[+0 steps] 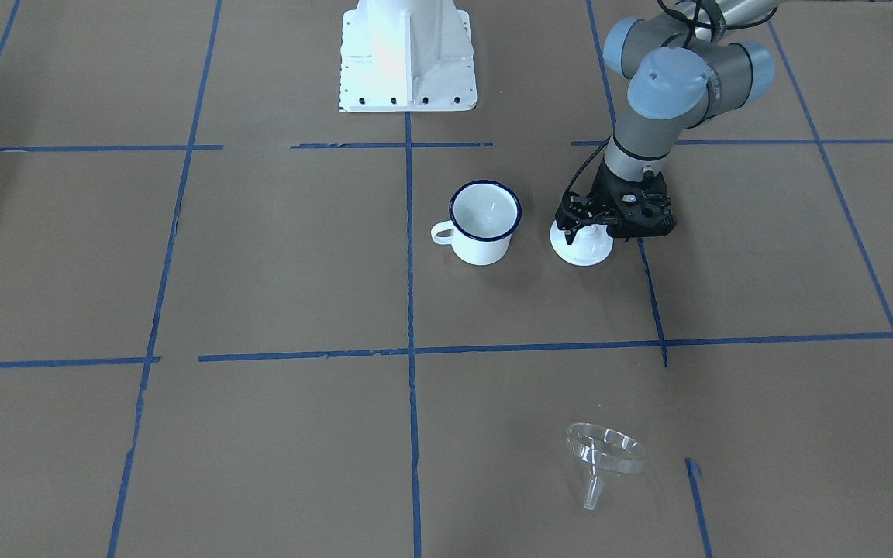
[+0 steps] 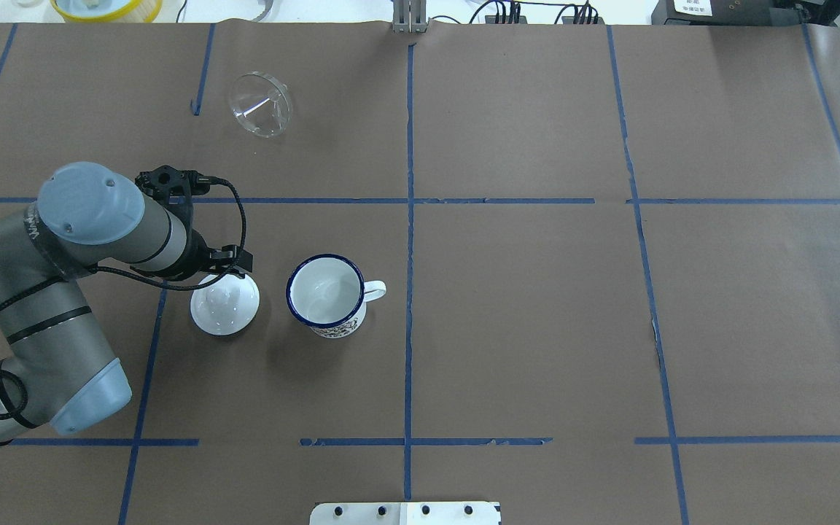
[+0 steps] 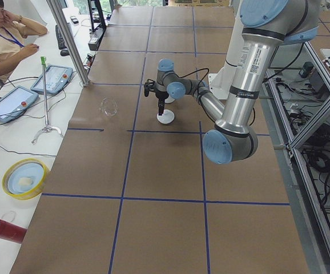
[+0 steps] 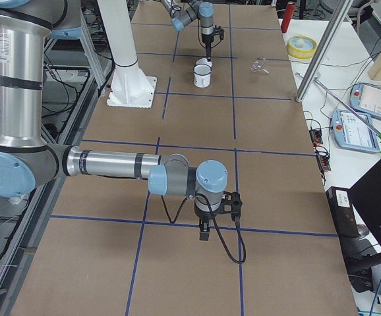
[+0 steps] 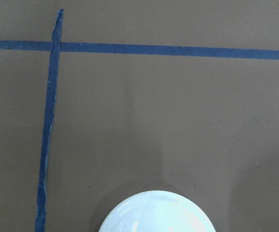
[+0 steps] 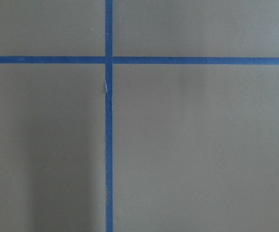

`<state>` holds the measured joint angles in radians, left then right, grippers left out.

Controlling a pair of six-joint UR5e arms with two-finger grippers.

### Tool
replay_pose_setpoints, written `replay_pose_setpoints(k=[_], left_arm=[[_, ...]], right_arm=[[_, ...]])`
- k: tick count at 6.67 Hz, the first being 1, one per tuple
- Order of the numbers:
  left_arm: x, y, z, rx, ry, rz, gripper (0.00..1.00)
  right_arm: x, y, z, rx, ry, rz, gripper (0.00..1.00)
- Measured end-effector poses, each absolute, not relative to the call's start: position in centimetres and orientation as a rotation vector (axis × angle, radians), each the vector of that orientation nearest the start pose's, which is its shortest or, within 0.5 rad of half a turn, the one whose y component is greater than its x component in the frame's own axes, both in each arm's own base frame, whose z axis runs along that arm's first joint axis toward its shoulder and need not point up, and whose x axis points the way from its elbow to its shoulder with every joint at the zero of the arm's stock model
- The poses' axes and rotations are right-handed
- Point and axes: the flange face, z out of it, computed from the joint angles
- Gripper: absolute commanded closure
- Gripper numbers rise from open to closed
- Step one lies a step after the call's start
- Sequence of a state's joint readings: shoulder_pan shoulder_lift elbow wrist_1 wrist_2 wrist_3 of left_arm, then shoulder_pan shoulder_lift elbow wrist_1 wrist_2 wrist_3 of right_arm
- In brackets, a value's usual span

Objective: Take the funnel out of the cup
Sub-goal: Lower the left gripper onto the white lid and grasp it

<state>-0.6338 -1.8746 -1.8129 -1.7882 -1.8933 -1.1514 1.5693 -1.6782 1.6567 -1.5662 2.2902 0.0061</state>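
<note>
The clear funnel [image 1: 605, 459] lies on its side on the brown table, far from the cup; it also shows in the overhead view [image 2: 261, 104]. The white enamel cup [image 1: 484, 223] with a dark blue rim stands upright and empty near the table's middle [image 2: 327, 295]. My left gripper [image 1: 570, 235] points down onto a white domed lid [image 1: 584, 248] beside the cup, its fingers wide apart at the lid's knob. The lid rests on the table [image 2: 224, 306]. My right gripper [image 4: 204, 232] hangs low over bare table far from these; it is open.
Blue tape lines [image 1: 410, 310] cross the brown table. The robot's white base [image 1: 408, 54] stands behind the cup. Beyond the far edge are a yellow bowl [image 3: 23, 177], a red cylinder [image 3: 5, 230], teach pendants and a seated operator [image 3: 5, 40].
</note>
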Motion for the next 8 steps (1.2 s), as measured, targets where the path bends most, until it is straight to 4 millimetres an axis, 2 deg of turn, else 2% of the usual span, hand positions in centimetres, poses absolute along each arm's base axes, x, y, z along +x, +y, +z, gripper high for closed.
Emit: replay_pose_setpoints(k=[8], left_arm=[[44.1,-42.0,36.6,0.093,0.804,-0.045,0.0]], right_arm=[[6.7,-44.5,67.0,-0.019,-0.719,0.01,0.0]])
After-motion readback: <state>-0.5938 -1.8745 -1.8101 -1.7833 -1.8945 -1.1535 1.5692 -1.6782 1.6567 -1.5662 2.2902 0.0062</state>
